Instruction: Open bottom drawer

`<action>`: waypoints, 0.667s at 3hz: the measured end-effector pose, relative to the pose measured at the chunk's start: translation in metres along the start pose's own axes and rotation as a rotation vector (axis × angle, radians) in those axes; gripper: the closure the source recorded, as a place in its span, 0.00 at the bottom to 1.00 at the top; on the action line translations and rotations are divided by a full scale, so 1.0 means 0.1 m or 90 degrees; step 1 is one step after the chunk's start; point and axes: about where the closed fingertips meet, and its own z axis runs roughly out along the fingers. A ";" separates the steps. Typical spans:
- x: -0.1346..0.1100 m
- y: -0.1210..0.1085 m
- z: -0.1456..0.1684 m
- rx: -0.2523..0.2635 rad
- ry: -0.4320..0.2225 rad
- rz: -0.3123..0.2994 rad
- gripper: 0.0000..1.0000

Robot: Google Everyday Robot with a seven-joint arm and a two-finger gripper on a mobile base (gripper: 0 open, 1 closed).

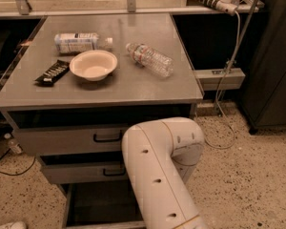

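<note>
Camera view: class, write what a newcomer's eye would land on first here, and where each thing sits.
The big white robot arm fills the lower foreground in front of the cabinet; its end effector is not in view. Left of the arm, the bottom drawer stands pulled out. A white bowl sits on the cabinet's top.
</note>
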 end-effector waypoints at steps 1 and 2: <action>-0.01 0.00 -0.02 0.000 0.000 0.000 0.00; 0.25 0.17 -0.06 -0.005 0.013 0.022 0.00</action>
